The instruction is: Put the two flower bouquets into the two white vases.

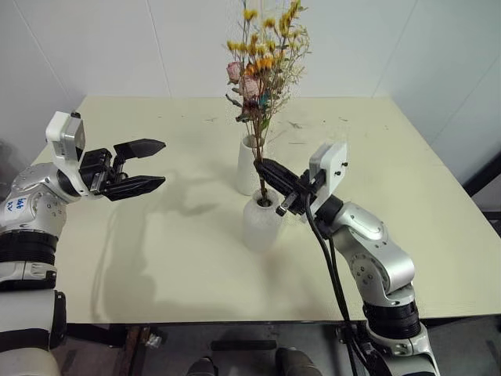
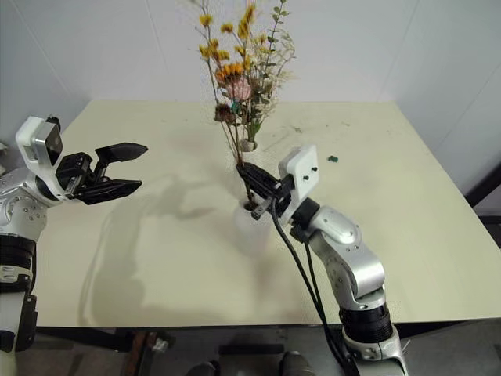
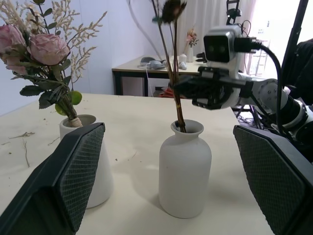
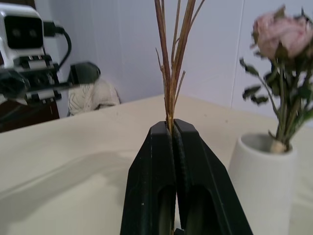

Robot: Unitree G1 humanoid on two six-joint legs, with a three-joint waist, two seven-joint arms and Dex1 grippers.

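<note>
A: Holding the yellow sprig (image 1: pixel 270 43) by its thin stems, the right hand (image 1: pixel 270 174) is clamped shut on them just above the mouth of the short vase (image 1: pixel 263 222). The stem ends already sit inside the neck.

B: And the other bouquet?

A: The rose bunch (image 3: pixel 41 54) stands in the tall vase (image 1: pixel 249 166), just behind the short one on the desk (image 1: pixel 407 180) — that half looks done.

B: Left hand (image 1: pixel 145 167)?

A: Fingers wide apart, holding nothing, hovering well to the left of both vases.

B: What does the step call for?

A: In my judgement, the stems should be let down until they rest on the bottom before the grip is released. Keep them upright and centred in the narrow neck — a sideways pull could tip the short vase or snag the roses, whose blooms stand close against the sprig. Then open the fingers and back away level, clear of the rim.
</note>
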